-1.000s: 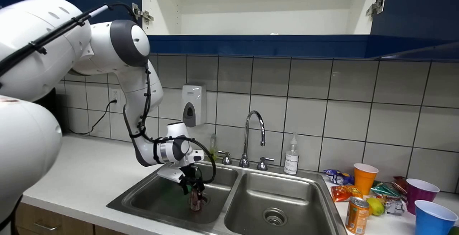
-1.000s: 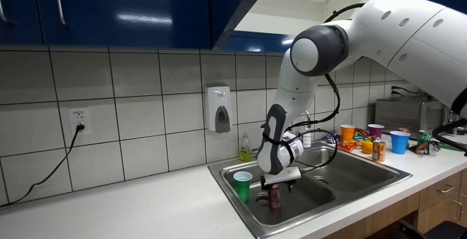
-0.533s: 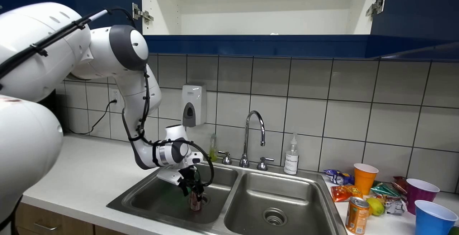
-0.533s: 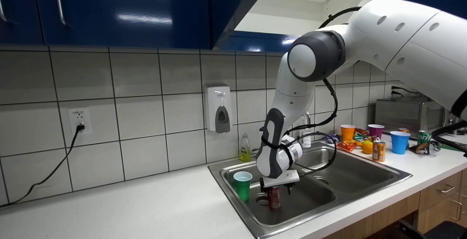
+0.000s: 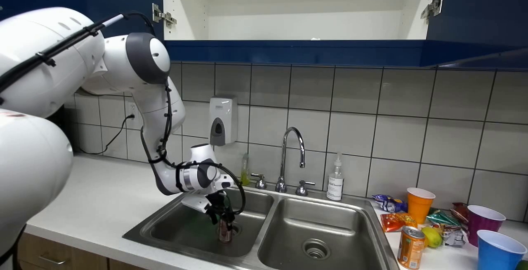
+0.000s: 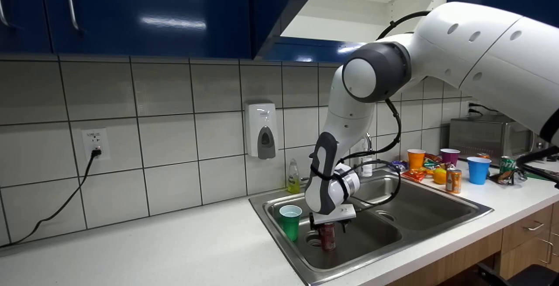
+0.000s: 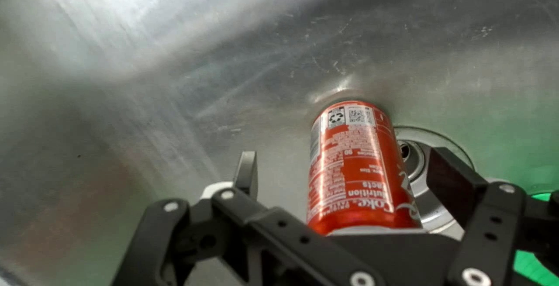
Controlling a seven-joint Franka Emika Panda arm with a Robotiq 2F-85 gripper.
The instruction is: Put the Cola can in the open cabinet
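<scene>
The Cola can [image 7: 349,168] is a slim red can with white print. It stands upright in a sink basin beside the drain, and it shows in both exterior views [image 5: 225,235] [image 6: 328,239]. My gripper [image 7: 348,174] is open, pointing down, with a finger on either side of the can. A wide gap shows at the left finger and a narrower one at the right finger in the wrist view. The gripper's body hides the can's top. The open cabinet [image 5: 305,18] is above the sink, with a white interior and dark blue lower edge; part of it shows in an exterior view [image 6: 340,24].
A green cup [image 6: 290,225] stands in the same basin near the can. The faucet [image 5: 284,158], a yellow-green soap bottle [image 6: 293,179] and a white pump bottle [image 5: 335,181] line the sink's back. Cups, snack bags and an orange can [image 5: 411,247] stand on the counter beyond the sink.
My arm has come down a little, and the gripper sits slightly lower around the can. The can has not visibly moved. The last half second shows only a small shift.
</scene>
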